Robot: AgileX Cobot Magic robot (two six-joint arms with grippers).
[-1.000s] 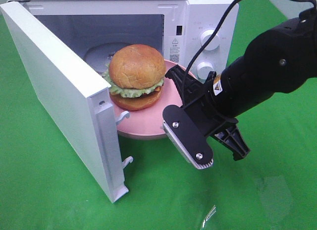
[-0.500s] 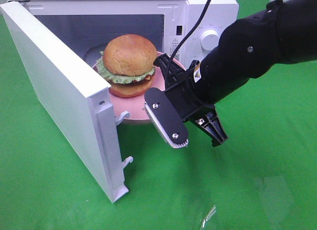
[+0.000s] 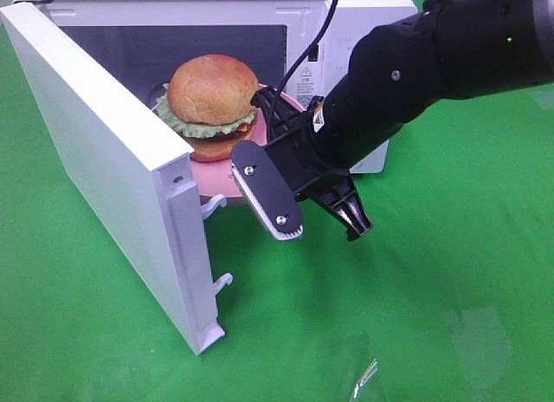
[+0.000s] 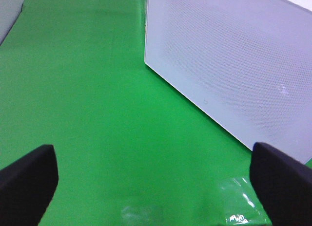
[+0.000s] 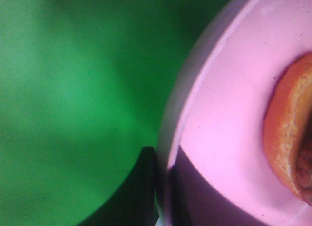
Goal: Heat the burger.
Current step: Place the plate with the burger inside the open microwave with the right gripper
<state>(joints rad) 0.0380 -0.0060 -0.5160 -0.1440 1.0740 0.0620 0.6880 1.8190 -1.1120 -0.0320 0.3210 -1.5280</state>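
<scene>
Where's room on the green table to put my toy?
Bare green cloth lies right of the open door, before the microwave, and beyond the door's outer face. Crowded: microwave mouth, with burger, pink plate, right gripper.

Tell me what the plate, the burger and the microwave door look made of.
Plate: smooth pink plastic or glazed ceramic with a soft sheen; can't tell which. Burger: glossy bun, stiff frilly lettuce, possibly a plastic model. Door: white, matte, painted metal or plastic, fine dot pattern.

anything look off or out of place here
Nothing is spilled or damaged. The one oddity: the pink plate carrying the burger is only partway into the microwave, its near rim overhanging the opening, so the open door could not shut.
</scene>
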